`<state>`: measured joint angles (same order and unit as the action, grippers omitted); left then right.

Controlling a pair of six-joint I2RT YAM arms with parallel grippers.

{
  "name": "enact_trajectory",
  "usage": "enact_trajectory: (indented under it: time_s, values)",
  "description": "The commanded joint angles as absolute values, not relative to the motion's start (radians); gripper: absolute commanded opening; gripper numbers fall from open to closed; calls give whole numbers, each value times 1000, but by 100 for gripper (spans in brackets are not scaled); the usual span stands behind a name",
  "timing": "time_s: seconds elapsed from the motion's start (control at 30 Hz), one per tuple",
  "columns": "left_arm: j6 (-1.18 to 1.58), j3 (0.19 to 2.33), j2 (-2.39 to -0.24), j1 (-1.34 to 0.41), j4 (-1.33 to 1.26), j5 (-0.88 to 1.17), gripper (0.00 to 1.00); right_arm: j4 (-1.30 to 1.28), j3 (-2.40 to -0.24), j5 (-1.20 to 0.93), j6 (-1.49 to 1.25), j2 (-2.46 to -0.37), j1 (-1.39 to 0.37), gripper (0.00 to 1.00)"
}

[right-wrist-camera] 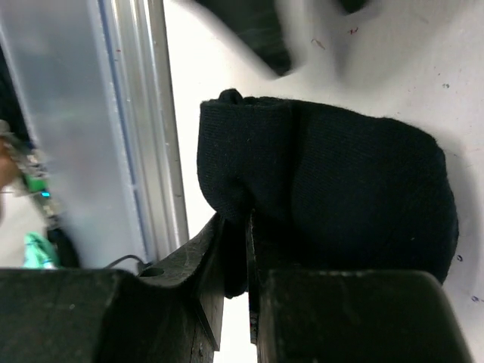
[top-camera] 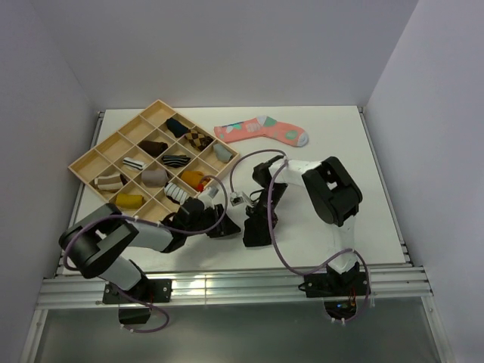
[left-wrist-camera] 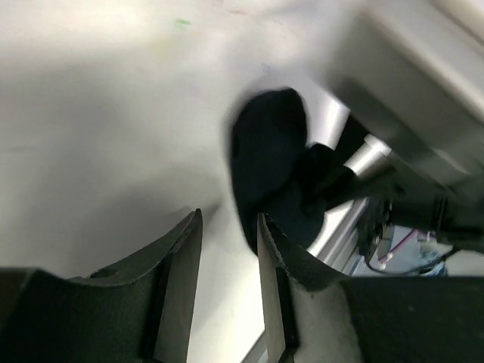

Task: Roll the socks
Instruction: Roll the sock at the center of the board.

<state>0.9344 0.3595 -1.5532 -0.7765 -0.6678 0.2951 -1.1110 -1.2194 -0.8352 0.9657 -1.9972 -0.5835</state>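
The plain black sock [right-wrist-camera: 340,181] lies bunched into a thick fold on the white table near its front edge. My right gripper [right-wrist-camera: 236,223] is shut on the fold's near edge; cloth fills the narrow gap between its jaws. In the top view the right gripper [top-camera: 254,236] is low over the table at front centre. My left gripper [top-camera: 227,229] is just left of it, open and empty. In the left wrist view the black sock [left-wrist-camera: 268,151] lies just beyond the left gripper [left-wrist-camera: 229,219]. No loose mustard-yellow sock shows.
A wooden divided tray [top-camera: 85,162] with several small sock bundles stands at the back left. A coral and teal patterned sock [top-camera: 261,130] lies flat at the back centre. The aluminium rail [top-camera: 227,283] runs along the table's front edge, close to both grippers.
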Motion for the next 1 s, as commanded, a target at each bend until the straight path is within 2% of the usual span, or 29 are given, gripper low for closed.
enact_trajectory:
  time_s: [0.0, 0.17, 0.37, 0.67, 0.97]
  values:
    - [885, 324, -1467, -834, -782, 195, 41, -1137, -1241, -750, 979, -2063, -575, 14]
    - [841, 293, -1402, -926, -802, 101, 41, -1160, -1278, -744, 985, -2123, -561, 14]
    - [678, 419, -1431, -1011, -657, 5, 46, -1170, -1311, -726, 933, -2157, -557, 14]
    - [595, 512, -1600, -1025, -707, 75, 47, -1181, -1318, -723, 919, -2171, -555, 14]
    - [581, 522, -1643, -1043, -736, 147, 48, -1161, -1318, -709, 896, -2181, -555, 15]
